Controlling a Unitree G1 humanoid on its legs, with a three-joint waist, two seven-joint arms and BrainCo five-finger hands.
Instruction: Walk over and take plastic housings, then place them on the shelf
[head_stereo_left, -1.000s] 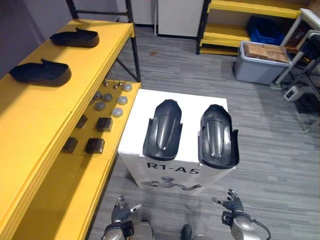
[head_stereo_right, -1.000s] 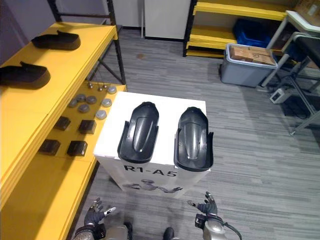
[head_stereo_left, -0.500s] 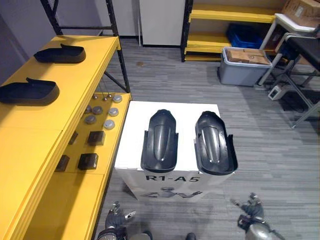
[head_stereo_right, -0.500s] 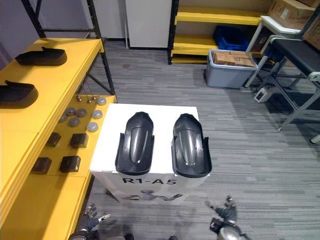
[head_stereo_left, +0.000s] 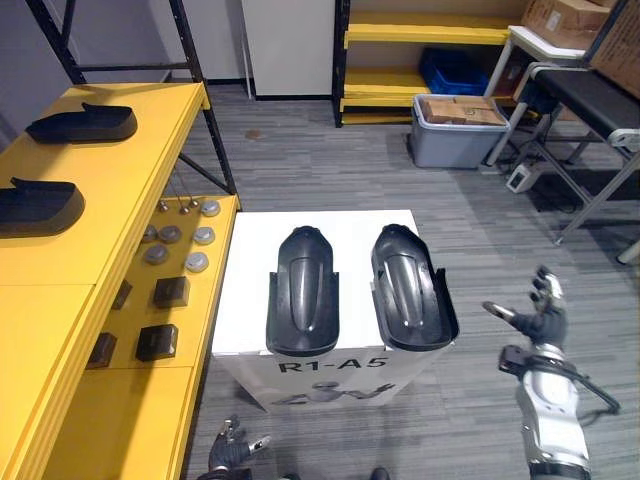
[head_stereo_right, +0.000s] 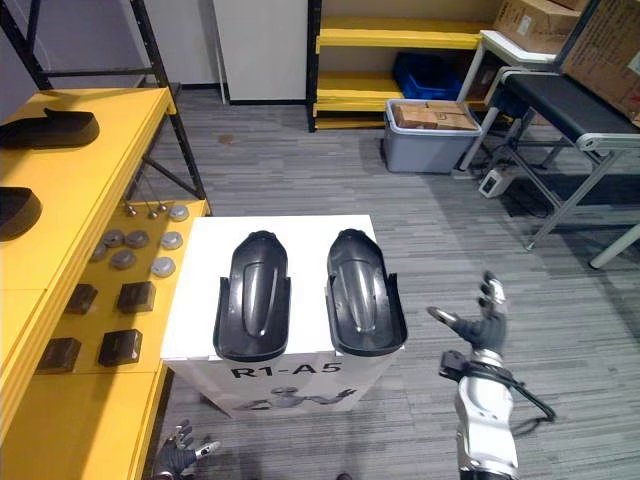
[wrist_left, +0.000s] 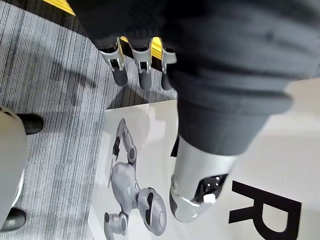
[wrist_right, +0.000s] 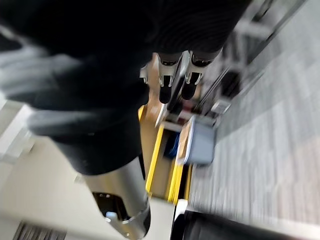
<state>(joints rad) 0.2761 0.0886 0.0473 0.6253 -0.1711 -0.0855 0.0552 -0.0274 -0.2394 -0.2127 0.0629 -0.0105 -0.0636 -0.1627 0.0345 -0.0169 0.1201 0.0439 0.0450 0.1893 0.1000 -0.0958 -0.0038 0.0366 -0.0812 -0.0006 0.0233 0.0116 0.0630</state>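
Note:
Two dark plastic housings lie side by side on a white box (head_stereo_left: 245, 270): the left housing (head_stereo_left: 302, 304) and the right housing (head_stereo_left: 411, 298), which overhangs the box's front edge. Two more housings (head_stereo_left: 82, 123) (head_stereo_left: 38, 205) rest on the top of the yellow shelf (head_stereo_left: 100, 240) to the left. My right hand (head_stereo_left: 541, 312) is raised to the right of the box, level with its front, open and empty. My left hand (head_stereo_left: 233, 452) hangs low in front of the box, open and empty; its fingers (wrist_left: 142, 62) show straight in the left wrist view.
Small grey discs (head_stereo_left: 175, 245) and dark blocks (head_stereo_left: 160, 318) sit on the lower yellow shelf. A grey crate (head_stereo_left: 455, 130) with cardboard, a blue bin (head_stereo_left: 455, 72) on a far yellow rack, and a metal-legged table (head_stereo_left: 590, 110) stand at the back right. Grey floor surrounds the box.
The camera has lifted and shifted, showing more of the room to the right. My right hand has risen from low near the box front to beside the box. The housings have not moved.

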